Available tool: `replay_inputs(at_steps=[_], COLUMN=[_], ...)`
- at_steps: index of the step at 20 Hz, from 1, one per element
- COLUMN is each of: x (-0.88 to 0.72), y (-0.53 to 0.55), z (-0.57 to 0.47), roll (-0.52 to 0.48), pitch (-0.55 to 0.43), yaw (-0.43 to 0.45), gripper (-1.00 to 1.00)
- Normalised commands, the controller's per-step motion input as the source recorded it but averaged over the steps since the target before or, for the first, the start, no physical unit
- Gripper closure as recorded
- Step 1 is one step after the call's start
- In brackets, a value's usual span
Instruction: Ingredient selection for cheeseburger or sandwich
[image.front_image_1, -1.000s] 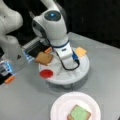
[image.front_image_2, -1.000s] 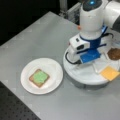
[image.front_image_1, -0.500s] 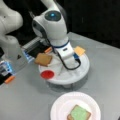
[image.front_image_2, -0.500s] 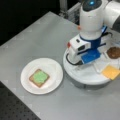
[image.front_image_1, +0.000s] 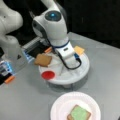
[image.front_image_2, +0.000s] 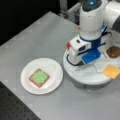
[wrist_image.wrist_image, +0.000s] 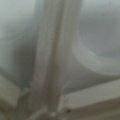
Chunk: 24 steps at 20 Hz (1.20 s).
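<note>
The sandwich (image.front_image_1: 79, 113) is a brown toast square with green lettuce (image.front_image_2: 40, 76) on top, lying on a white paper plate (image.front_image_2: 53, 67). The other ingredients sit in a round white divided tray (image.front_image_1: 82, 71): a toast square (image.front_image_1: 43, 60), a red tomato disc (image.front_image_1: 48, 75), a yellow cheese square (image.front_image_2: 111, 70) and a dark patty (image.front_image_2: 113, 51). My gripper (image.front_image_1: 67, 67) is down in the tray's middle, between the tomato and the cheese. The hand hides its fingertips in both front views. The wrist view shows only white tray surface and dividers close up.
The plate stands on the grey table (image.front_image_2: 37, 37), just beside the tray. The arm's base and a dark box with orange and blue parts (image.front_image_1: 10, 72) stand at a front view's left. The table's edge (image.front_image_2: 15, 100) borders a dark perforated surface.
The hand has shifted only slightly over the tray. The tray has turned a little with the pieces in it; the plate with toast and lettuce stands as before.
</note>
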Motion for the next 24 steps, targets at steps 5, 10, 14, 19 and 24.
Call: replay_inputs(at_steps=[5,10,14,19,24], x=[0.11,0.1,0.12,0.0,-0.01], y=[-0.05,0.06,0.0,-0.12,-0.07], z=[0.58,0.69,0.47,0.24,0.11], roll=[-0.016,-0.029,-0.041,-0.058,-0.075], pitch=[0.094,0.192,0.209,0.172,0.128], yaw=[-0.189,-0.096,-0.098,-0.288,-0.102], gripper=[-1.0,-1.0,-1.0,-1.0,-1.0])
